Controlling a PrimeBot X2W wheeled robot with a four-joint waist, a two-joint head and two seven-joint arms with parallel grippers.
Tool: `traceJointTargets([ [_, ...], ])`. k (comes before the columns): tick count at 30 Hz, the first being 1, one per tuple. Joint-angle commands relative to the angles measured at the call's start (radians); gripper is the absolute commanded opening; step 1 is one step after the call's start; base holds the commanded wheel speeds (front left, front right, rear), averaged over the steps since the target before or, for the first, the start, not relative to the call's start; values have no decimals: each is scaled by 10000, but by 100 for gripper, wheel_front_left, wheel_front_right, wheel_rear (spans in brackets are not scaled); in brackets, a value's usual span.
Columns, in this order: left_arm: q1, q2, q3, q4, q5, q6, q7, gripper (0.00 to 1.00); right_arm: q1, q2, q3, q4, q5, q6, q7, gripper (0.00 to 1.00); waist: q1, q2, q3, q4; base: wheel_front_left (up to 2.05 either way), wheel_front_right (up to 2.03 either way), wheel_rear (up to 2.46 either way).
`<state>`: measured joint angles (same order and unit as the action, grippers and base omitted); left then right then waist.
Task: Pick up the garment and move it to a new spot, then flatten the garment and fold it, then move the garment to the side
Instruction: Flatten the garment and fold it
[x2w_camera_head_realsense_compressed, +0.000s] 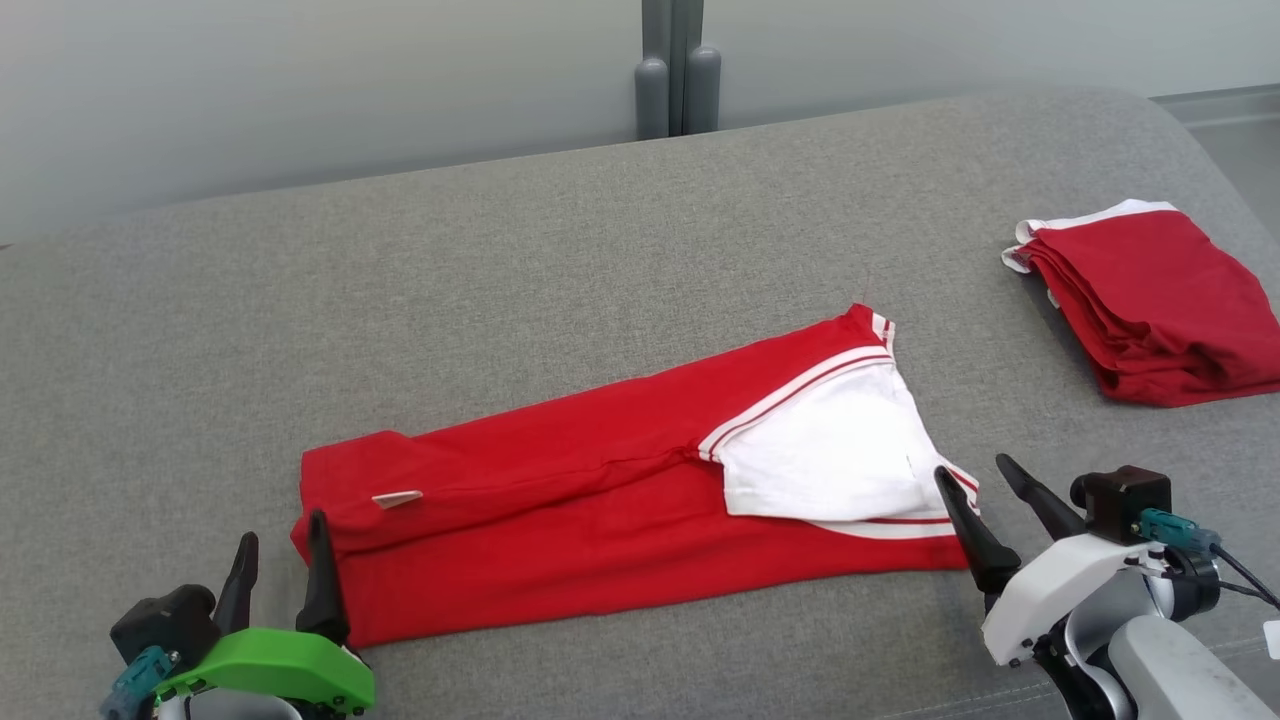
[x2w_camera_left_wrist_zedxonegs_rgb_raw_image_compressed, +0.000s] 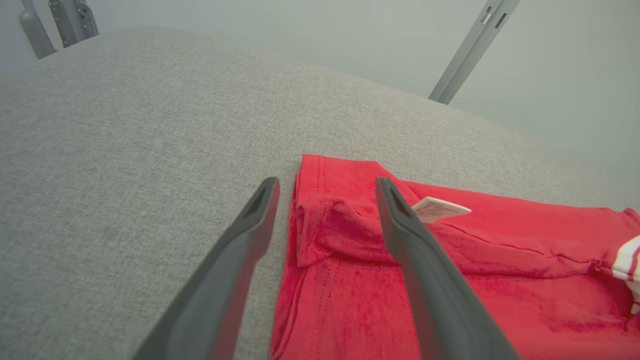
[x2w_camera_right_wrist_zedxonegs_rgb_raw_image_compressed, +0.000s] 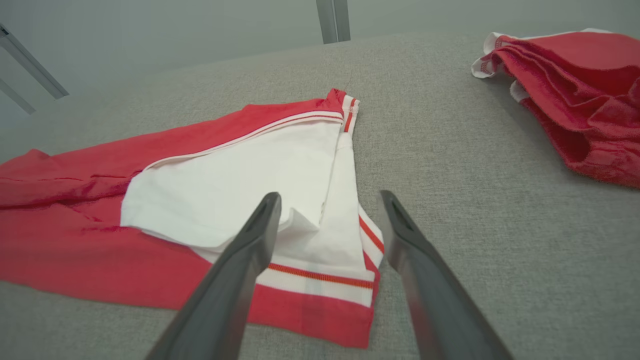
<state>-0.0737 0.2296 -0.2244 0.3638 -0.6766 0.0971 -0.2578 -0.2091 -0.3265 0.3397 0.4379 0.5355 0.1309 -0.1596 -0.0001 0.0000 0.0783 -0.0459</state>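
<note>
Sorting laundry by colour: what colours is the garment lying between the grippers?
Garment red, white panel with red stripes; right wrist view shows it best.

The grey fabric surface lies bare beyond the red garment and to its left, so I can pass there freely. A bare strip separates the garment from the folded red stack at far right, which blocks that corner. My left claw sits at the garment's left edge, my right claw at its white end. Grey posts stand behind the far edge.
</note>
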Motion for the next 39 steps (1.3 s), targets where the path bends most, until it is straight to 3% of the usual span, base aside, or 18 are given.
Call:
traceJointTargets([
  [1,122,-40,68,-197,134,76,-65,100,143,-38,-139,-124,-148,-4,4,100,1,0,-90,6,0,0,0],
  [8,198,-75,152,-1095,381,287,-84,100,399,-13,-732,-693,-357,-4,236,100,1,0,-289,32,0,0,0],
  [15,95,-134,97,-1521,557,461,-67,100,39,188,-1382,-604,-654,-2,1153,100,1,0,-299,186,0,0,0],
  [28,-207,-409,71,-1522,733,395,-75,100,-1676,373,-1368,1530,-145,-2,3602,100,1,0,-46,1089,0,0,0],
  [39,-295,-651,221,-1443,934,238,-68,100,-2745,459,-1434,3512,198,-2,4486,100,1,0,93,1632,0,0,0],
])
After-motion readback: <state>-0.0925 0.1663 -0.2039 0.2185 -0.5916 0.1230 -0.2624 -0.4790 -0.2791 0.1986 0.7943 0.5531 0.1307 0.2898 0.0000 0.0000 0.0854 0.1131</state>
